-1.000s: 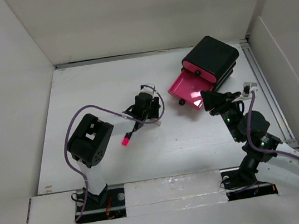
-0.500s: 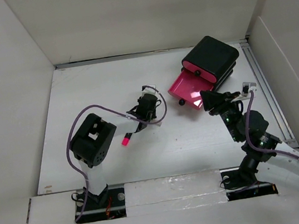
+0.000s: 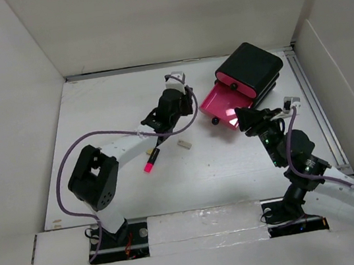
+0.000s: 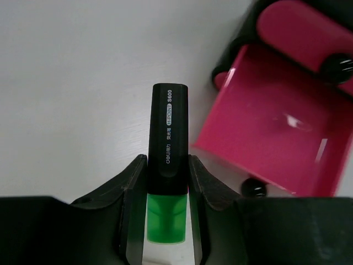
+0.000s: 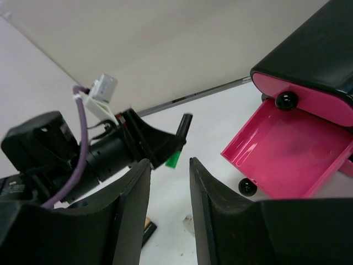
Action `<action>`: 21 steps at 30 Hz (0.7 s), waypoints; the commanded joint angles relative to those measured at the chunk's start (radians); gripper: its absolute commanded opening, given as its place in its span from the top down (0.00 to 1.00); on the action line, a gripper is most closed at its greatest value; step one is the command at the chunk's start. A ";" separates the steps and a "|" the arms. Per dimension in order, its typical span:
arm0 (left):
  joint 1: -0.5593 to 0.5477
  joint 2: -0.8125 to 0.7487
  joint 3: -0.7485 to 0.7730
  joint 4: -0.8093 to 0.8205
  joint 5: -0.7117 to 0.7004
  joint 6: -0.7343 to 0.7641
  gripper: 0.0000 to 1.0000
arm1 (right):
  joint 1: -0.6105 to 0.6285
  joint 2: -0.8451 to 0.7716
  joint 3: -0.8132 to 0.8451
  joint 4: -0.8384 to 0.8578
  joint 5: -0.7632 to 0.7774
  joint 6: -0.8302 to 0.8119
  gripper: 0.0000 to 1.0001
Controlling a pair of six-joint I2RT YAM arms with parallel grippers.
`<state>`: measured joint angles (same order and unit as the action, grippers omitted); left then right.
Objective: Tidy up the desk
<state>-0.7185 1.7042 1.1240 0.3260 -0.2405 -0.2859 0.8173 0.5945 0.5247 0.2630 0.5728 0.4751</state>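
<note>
We record: the surface (image 3: 92, 102), white and matte, spans the floor of the top view between the wall panels (image 3: 166, 14), with both arms over it. The left jaws are clamped on a highlighter (image 4: 167, 143), black end forward and green end between them, near the open pink drawer (image 4: 276, 127). The right jaws are parted a little, holding nothing, facing that drawer. We note a black drawer box (image 3: 251, 68) at the far right corner. Lying on the surface are a pink-tipped marker (image 3: 149, 161) and, near it, a small pale block (image 3: 183, 144).

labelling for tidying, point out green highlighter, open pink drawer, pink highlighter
green highlighter (image 4: 168, 132), left wrist view, black barrel
open pink drawer (image 4: 276, 127), left wrist view, inner floor
pink highlighter (image 3: 148, 167), top external view, pink end
</note>
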 commanded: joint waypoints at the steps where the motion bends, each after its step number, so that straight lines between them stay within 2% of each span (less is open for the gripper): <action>1: -0.007 -0.003 0.085 0.062 0.168 -0.029 0.97 | -0.004 -0.010 0.035 0.051 -0.001 -0.001 0.60; 4: -0.007 0.057 0.166 0.061 0.271 -0.033 0.97 | -0.004 -0.013 0.031 0.053 -0.001 -0.001 0.60; 7: -0.029 0.126 0.258 0.036 0.308 -0.004 0.96 | -0.004 -0.018 0.031 0.054 0.007 -0.003 0.60; 10: -0.065 0.239 0.400 -0.033 0.314 0.034 0.95 | -0.004 -0.016 0.032 0.053 -0.010 -0.004 0.60; 21: -0.065 0.371 0.572 -0.199 0.307 0.033 0.95 | -0.004 -0.041 0.026 0.055 -0.005 -0.001 0.60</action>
<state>-0.7898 2.0815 1.6245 0.1658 0.0677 -0.2668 0.8173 0.5678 0.5247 0.2630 0.5732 0.4751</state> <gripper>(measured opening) 0.247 0.398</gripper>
